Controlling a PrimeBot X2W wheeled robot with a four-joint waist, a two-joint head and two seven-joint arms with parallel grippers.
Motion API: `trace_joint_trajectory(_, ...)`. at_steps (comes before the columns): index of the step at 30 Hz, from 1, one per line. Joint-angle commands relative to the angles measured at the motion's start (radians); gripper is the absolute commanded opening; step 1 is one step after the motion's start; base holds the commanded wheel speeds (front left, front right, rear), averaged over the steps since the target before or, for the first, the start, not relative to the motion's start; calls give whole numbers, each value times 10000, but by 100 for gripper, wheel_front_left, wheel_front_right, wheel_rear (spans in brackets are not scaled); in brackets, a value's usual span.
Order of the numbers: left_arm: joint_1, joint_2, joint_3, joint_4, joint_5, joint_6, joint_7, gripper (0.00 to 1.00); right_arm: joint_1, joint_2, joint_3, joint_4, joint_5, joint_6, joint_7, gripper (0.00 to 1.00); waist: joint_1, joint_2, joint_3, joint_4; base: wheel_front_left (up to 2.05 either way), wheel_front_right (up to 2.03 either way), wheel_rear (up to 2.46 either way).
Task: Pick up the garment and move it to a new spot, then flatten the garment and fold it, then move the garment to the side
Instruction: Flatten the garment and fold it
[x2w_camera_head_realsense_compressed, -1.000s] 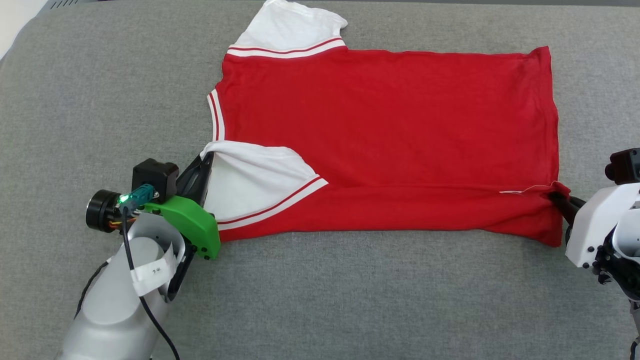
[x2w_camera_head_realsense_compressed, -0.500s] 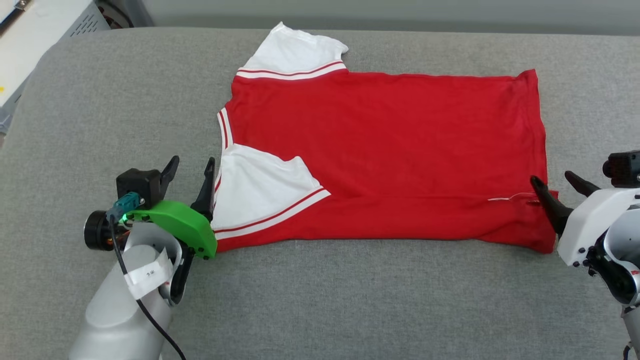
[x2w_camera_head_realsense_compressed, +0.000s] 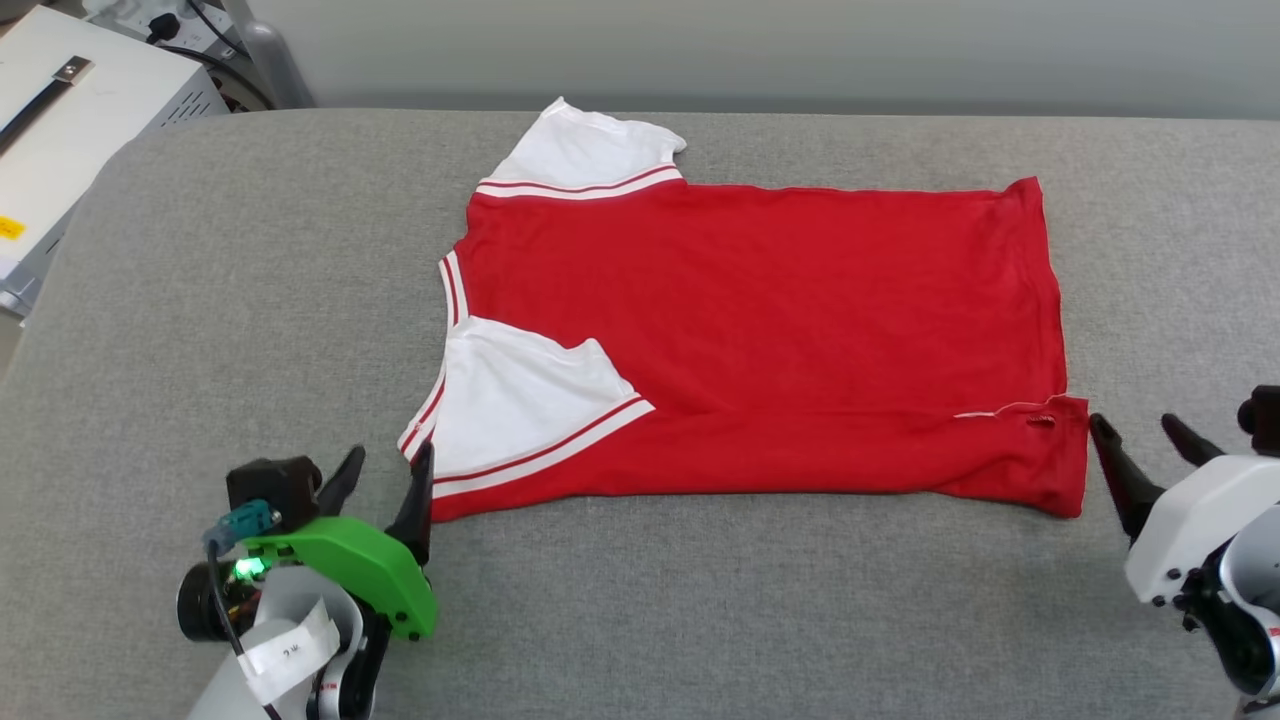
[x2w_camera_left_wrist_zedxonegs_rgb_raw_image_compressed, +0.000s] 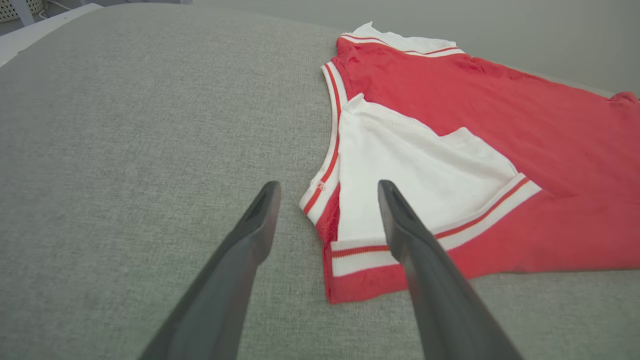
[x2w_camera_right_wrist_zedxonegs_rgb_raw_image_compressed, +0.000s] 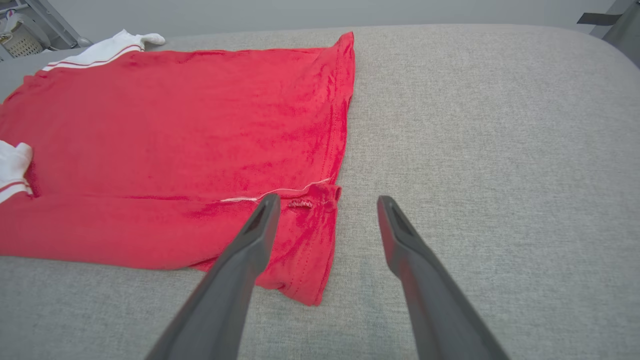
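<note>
Garment (x2w_camera_head_realsense_compressed: 760, 330) between left tool (x2w_camera_head_realsense_compressed: 390, 458), right tool (x2w_camera_head_realsense_compressed: 1132, 428)

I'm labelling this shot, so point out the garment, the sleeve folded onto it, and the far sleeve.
garment (x2w_camera_head_realsense_compressed: 800, 300), head view, middle of the red body.
folded sleeve (x2w_camera_head_realsense_compressed: 520, 400), head view, centre of its white cloth.
far sleeve (x2w_camera_head_realsense_compressed: 585, 150), head view, white cloth beyond the stripes.

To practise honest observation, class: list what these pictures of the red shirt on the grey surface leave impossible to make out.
Shirt underside, head view: covered by its own cloth.
Mark by the hem, right wrist view: too small; hole or stitching unclear.
White box, head view: cut off by the left edge.
</note>
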Motion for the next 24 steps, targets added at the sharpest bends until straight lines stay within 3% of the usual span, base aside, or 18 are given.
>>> trace_joint_trajectory(1,284,126,-75,-212,-46,88,321,100,204,249,-98,-249,-193,-9,135,100,0,108,51,-61,0,0,0)
trace_joint_trajectory(8,716,331,-335,-975,-103,524,1609,100,494,1058,-274,-1130,-688,-9,592,100,0,108,310,-384,0,0,0)
trace_joint_trajectory(15,648,529,-292,-679,202,1373,2183,100,513,1269,-161,-1438,-732,-9,751,100,0,108,613,-711,0,0,0)
trace_joint_trajectory(19,644,602,-511,-357,242,1472,2806,100,491,1227,-130,-1430,-696,-9,693,100,0,108,740,-807,0,0,0)
trace_joint_trajectory(20,694,591,-727,-220,184,1378,3242,0,488,1185,-134,-1392,-700,-9,684,100,0,108,765,-799,0,0,0)
trace_joint_trajectory(24,699,534,-957,-191,126,1138,3417,0,478,1008,-134,-1328,-769,-9,742,100,0,108,644,-635,0,0,0)
